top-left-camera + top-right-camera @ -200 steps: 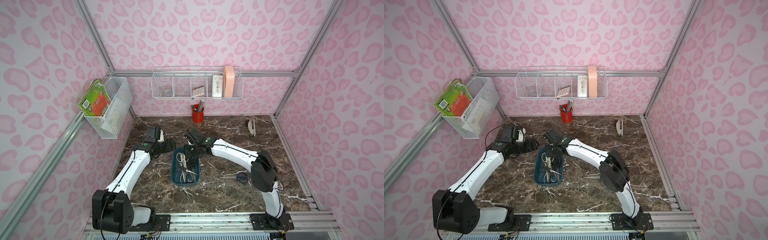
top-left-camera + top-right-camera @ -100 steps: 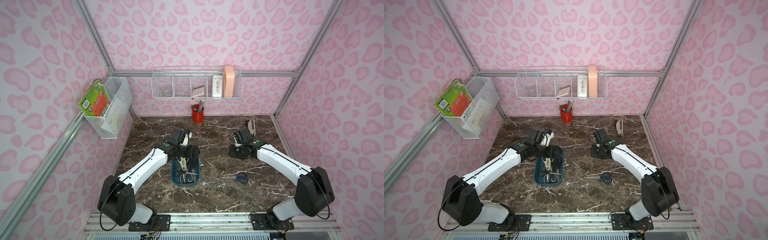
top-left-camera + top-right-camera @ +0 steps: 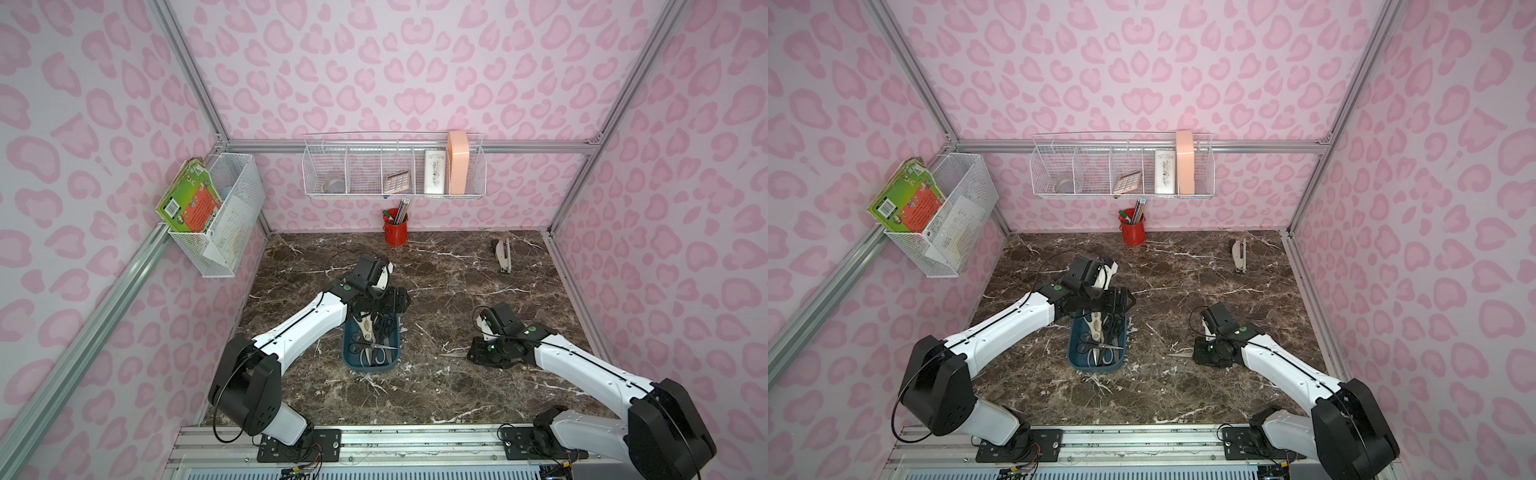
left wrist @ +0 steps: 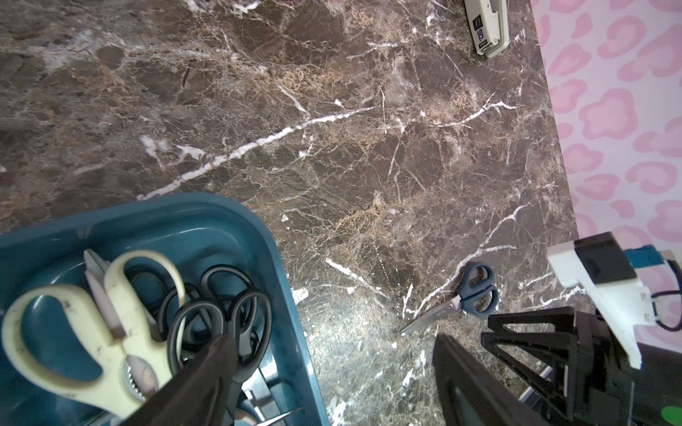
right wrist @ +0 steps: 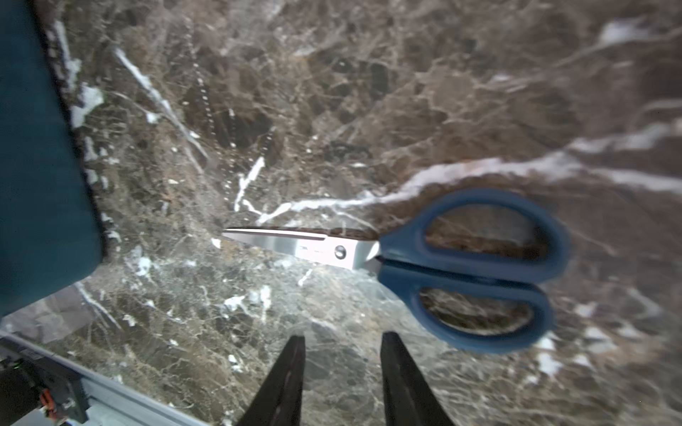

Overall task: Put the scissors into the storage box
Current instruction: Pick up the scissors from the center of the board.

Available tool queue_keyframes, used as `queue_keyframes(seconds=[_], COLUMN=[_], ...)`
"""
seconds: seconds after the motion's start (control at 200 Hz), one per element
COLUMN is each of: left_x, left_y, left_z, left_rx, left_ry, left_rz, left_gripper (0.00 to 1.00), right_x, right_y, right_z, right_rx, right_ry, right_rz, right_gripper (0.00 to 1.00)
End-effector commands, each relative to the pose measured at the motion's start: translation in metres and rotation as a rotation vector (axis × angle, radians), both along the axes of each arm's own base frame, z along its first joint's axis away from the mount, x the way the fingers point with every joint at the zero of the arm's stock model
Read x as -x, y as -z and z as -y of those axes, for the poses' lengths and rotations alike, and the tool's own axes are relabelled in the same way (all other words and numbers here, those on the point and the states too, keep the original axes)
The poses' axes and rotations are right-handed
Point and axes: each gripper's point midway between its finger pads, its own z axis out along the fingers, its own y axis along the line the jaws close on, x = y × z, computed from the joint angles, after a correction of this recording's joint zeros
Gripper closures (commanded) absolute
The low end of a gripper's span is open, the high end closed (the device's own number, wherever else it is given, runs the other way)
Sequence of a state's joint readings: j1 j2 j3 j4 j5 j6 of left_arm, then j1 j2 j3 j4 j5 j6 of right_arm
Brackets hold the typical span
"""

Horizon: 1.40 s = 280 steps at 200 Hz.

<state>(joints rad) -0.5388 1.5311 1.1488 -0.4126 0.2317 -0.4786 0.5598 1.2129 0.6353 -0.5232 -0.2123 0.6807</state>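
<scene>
Though flat on the marble (image 5: 406,92), blue-handled scissors (image 5: 383,258), shiny blades together.

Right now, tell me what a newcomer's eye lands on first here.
The pink leopard-print walls all around the dark marble table hit first. At the table's middle, a teal storage box holds a tangle of scissors. One blue pair lies alone on the marble, the right gripper open over it.

Overhead stereo, wrist views share storage box (image 4: 258,236)
</scene>
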Motion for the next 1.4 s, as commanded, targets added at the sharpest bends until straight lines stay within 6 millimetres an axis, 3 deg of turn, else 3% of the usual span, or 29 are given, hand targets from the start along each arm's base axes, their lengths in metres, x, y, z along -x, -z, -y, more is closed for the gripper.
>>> queue_keyframes(seconds=[0.0,0.17,0.445,0.6,0.78,0.84,0.935,1.115,1.3,1.395], left_x=[0.001,0.003,0.005,0.004,0.005,0.006,0.007,0.005,-0.002,-0.005], left_y=[-0.002,-0.005,-0.008,-0.012,-0.013,-0.012,-0.011,-0.011,-0.009,-0.007], left_z=[-0.005,-0.014,-0.024,-0.025,-0.026,-0.028,-0.028,-0.023,-0.020,-0.019], left_rx=[-0.014,-0.044,-0.080,-0.085,-0.090,-0.094,-0.098,-0.085,-0.083,-0.081], left_ry=[-0.022,-0.046,-0.070,-0.068,-0.069,-0.068,-0.064,-0.052,-0.058,-0.064], left_rz=[-0.001,0.011,0.028,0.035,0.036,0.037,0.034,0.032,0.038,0.038], left_gripper=[0.11,0.11,0.11,0.11,0.11,0.11,0.11,0.11,0.11,0.11], right_x=[-0.006,-0.001,-0.021,-0.051,-0.088,-0.095,-0.100,-0.083,-0.037,-0.022], right_y=[-0.007,0.016,0.031,0.035,0.040,0.037,0.023,-0.010,-0.012,-0.014], right_z=[-0.034,-0.053,-0.050,-0.037,0.002,0.012,0.012,0.019,0.050,0.054], right_rx=[-0.113,-0.044,0.025,0.093,0.187,0.201,0.188,0.184,0.274,0.267], right_ry=[-0.056,-0.151,-0.154,-0.127,-0.027,-0.003,-0.021,-0.002,0.116,0.176], right_rz=[0.037,-0.006,0.013,0.061,0.096,0.109,0.139,0.125,-0.011,-0.034], right_gripper=[0.62,0.62,0.62,0.62,0.62,0.62,0.62,0.62,0.63,0.62])
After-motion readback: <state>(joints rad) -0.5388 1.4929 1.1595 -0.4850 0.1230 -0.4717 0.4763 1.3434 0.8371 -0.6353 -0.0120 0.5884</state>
